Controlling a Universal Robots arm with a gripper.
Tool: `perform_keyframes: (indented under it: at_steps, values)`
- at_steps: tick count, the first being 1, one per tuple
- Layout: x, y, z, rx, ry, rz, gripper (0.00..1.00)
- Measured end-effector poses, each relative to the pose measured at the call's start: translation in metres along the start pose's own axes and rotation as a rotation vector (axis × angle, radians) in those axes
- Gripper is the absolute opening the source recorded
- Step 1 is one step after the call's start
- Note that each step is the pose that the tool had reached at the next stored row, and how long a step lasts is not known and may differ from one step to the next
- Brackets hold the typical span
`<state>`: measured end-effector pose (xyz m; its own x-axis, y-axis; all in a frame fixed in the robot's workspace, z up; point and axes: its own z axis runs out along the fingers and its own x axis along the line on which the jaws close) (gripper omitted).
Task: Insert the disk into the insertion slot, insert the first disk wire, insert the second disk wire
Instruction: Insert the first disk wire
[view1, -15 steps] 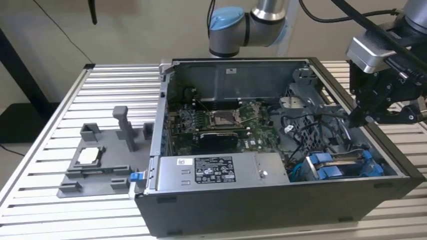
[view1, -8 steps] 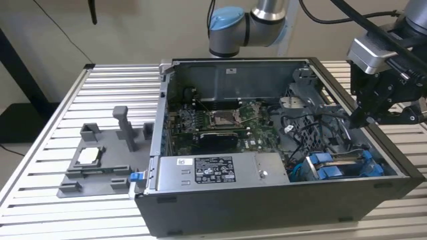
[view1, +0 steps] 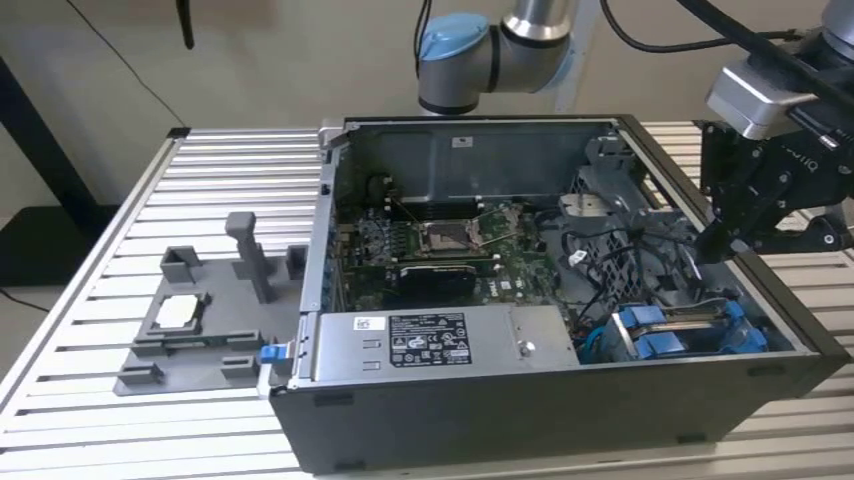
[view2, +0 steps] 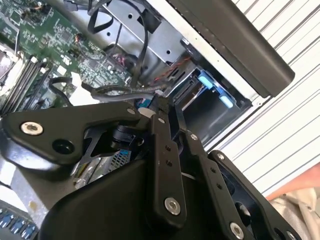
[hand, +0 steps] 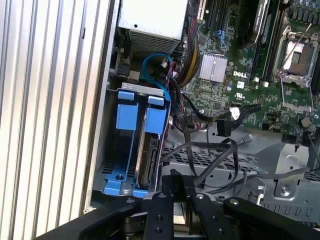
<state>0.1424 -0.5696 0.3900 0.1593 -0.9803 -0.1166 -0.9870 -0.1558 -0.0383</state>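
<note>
Claw (view1: 717, 250) hangs at the drive end of the open case (view1: 534, 420). In the first wrist view its fingers (hand: 159, 215) pinch a black wire (hand: 220, 141) by its end.

Desk (view1: 107, 260): slatted metal. It carries the case and, to the exterior view's left, a grey fixture (view1: 200, 330).

Case: on its side, lid off. Grey box (view1: 427, 340) along the near wall, green board (view1: 441, 245) beyond.

Disk (hand: 149, 159): on edge in the bay, in a blue carrier (hand: 126, 110), just beside the claw.

Wire: loops away over the metal cage (hand: 280, 160). Whether its end touches the disk, cannot tell.
</note>
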Motion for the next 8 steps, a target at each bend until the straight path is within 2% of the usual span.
perform_keyframes:
  at_steps: [2,3,8]
  values:
    - [0.0004,-0.0018,0.001,-0.0138,0.0006,0.002,0.19]
    - [0.0005,-0.0027,0.0016,-0.0183,0.001,0.003,0.19]
    - [0.0016,-0.007,0.0056,-0.0319,0.0027,0.008,0.19]
